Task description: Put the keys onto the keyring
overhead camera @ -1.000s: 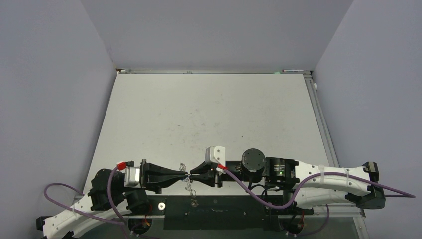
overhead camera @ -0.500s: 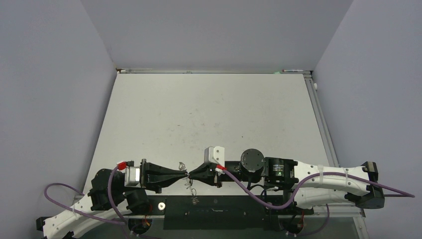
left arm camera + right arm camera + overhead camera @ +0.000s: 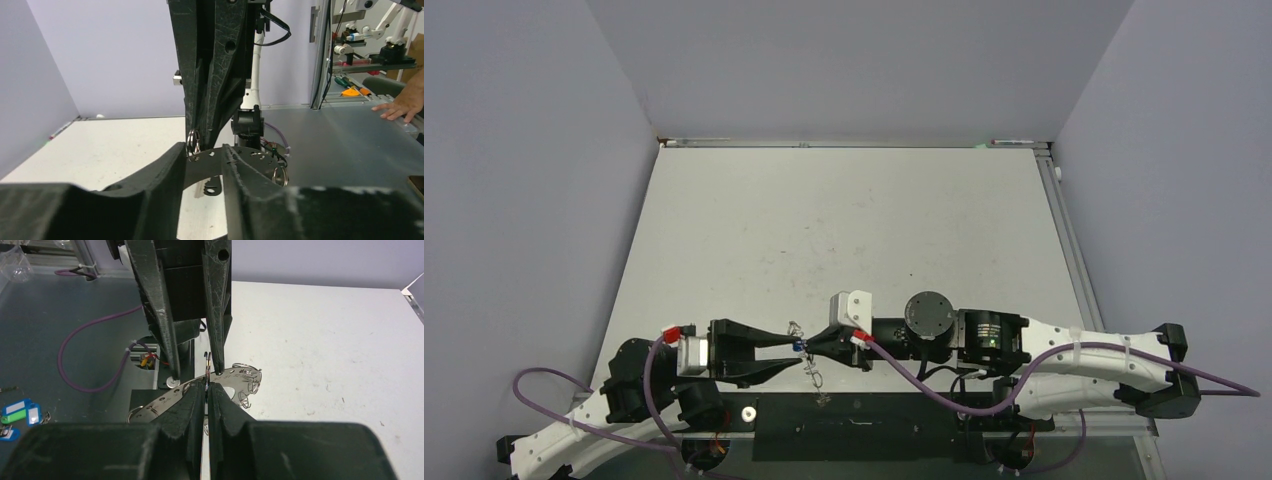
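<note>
- keyring (image 3: pixel 239 376): grey perforated disc, up off the counter (image 3: pixel 325 340). It stands roughly upright at the right hand's fingertips and runs out to both sides of them. Small wire loops dangle off its far edge.
- right hand (image 3: pixel 206 389): clenched tight. A thin silver loop (image 3: pixel 193 141) sits edge-on in the pinch, hard against the disc rim. Can't tell whether that loop belongs to a key or to the rim fringe.
- blue key (image 3: pixel 798 346): a speck of blue in the overhead view, right where the two hands meet tip to tip. The dark key I can't make out.
- left hand (image 3: pixel 205 148): released, fingers parted, with the disc spanning the gap between them. One fingertip touches or nearly touches the disc just beyond the right hand's tips. Nothing visibly pinched.
- spare key tags (image 3: pixel 17 412): blue and green, on the dark base plate (image 3: pixel 60 315), well off to the side of the right hand.
- risks, my read:
  - The load looks to hang on one tiny pinch. Any slip or twist and the disc drops to the counter edge or the base plate.
  - If the left hand re-closes off-centre, it could knock the disc and lever the loop out of the right hand.
  - The hands are tip to tip, so a small misaligned move means finger-on-finger contact.
  - The dangling loops could snag a fingertip on retreat.
</note>
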Controlling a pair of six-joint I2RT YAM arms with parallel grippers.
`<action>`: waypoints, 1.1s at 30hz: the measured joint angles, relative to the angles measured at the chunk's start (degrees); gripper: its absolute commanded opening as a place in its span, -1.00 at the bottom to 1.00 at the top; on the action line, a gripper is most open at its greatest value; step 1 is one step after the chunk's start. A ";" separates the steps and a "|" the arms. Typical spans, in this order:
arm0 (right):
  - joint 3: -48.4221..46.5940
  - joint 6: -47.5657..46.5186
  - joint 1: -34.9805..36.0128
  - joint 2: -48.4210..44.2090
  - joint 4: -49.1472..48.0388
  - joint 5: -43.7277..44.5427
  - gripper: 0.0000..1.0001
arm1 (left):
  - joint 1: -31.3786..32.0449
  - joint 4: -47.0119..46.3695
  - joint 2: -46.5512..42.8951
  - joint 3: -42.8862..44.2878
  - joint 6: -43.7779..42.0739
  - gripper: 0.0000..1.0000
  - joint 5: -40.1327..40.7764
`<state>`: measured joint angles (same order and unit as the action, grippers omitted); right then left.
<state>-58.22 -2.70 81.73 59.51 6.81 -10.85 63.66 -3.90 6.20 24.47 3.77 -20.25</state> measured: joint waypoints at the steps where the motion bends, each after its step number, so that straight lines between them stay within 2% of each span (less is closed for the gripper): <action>1: -0.90 -0.31 0.00 0.33 1.14 0.15 -0.90 | -0.02 0.22 0.00 0.02 -0.17 -0.19 -0.02; 3: -2.10 -1.05 -0.02 0.76 3.15 0.33 -0.90 | 0.00 1.44 0.00 0.57 -0.63 -0.04 -0.02; 6: -4.20 -2.08 0.00 1.66 7.19 0.57 -0.90 | 0.00 6.34 0.20 3.41 -2.08 0.03 0.07; 16: -17.35 -6.38 0.00 9.49 26.53 2.84 -0.90 | 0.00 25.64 6.51 20.52 -9.14 -0.27 0.72; 20: -22.95 -7.30 0.42 13.44 33.97 5.07 -0.90 | -0.02 32.09 10.99 24.90 -11.39 -0.34 1.57; 25: -25.27 -7.37 1.51 15.32 40.13 7.32 -0.90 | -0.02 35.60 15.43 24.59 -12.76 -0.34 2.29; 33: -25.94 -7.37 3.13 16.13 43.60 7.91 -0.90 | -0.02 34.40 18.53 21.79 -13.55 -0.29 1.79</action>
<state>-84.16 -10.07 84.86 75.64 50.41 -2.94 63.64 30.50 24.73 46.26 -9.78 -18.46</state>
